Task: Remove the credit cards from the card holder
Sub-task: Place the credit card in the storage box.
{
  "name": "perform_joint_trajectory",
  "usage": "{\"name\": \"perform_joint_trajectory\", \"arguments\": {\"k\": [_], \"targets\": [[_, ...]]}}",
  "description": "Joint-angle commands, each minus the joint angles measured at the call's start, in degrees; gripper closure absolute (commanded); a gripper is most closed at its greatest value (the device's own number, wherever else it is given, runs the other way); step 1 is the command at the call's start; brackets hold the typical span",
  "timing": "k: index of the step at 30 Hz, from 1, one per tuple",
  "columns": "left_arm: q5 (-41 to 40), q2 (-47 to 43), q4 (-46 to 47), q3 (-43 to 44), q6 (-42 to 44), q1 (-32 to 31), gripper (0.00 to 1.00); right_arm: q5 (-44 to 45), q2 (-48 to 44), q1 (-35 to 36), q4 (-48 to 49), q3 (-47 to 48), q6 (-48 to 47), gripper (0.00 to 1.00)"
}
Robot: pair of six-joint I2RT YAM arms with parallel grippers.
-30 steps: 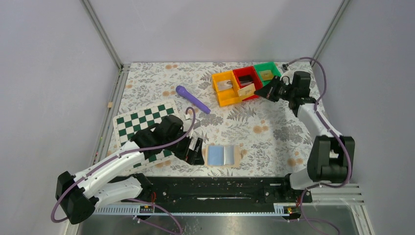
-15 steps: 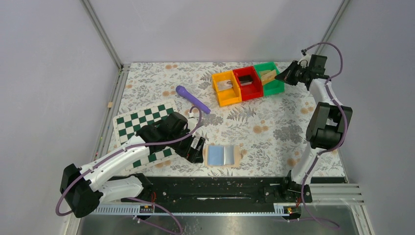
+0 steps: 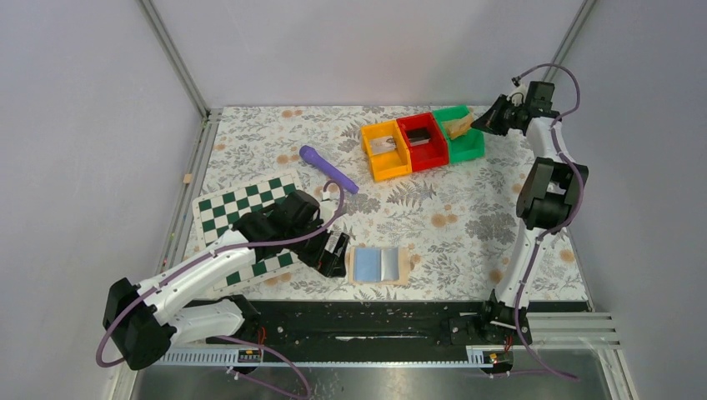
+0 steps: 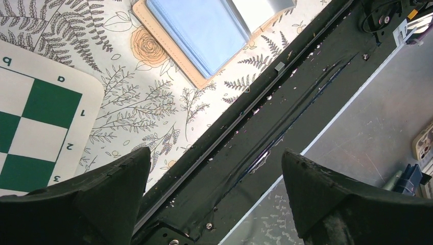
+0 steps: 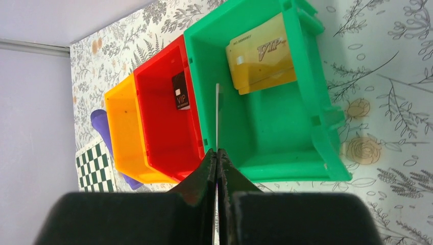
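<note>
Fingers on your right gripper (image 5: pixel 217 153) are pinched together on a thin card (image 5: pixel 216 115), seen edge-on and held over the green bin (image 5: pixel 275 127), near the wall it shares with the red bin (image 5: pixel 163 127). Your left gripper (image 4: pixel 215 153) has its fingers wide apart with nothing between them.

The card holder (image 3: pixel 381 265) lies open and flat near the table's front edge, blue panels up. It sits just to the right of your left gripper and far across the table from your right one.

A second ago your right gripper was higher and nearer, in front of the red and green bins. Half a second ago it already had the card over the green bin, and now it has edged farther back. Your left arm has hardly moved in the last half second, and the holder has stayed put.

The right wrist view shows the held card's edge, the gold cards (image 5: pixel 260 56) lying in the green bin and a black card (image 5: pixel 179 91) in the red one. The left wrist view shows the holder clear of your left fingertips.
</note>
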Motion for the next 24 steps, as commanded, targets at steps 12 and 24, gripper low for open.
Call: {"name": "perform_joint_trajectory", "arguments": {"k": [12,24], "targets": [[0.73,2.33,1.72,1.82,0.88,0.34,0.01,-0.71,8.67,-0.15,-3.32,13.6,-0.88,1.0],[0.98,3.53,1.72,1.83,0.97,0.46,0.01,-3.83,15.59,0.0,-6.18,22.73,1.35,1.0]]}}
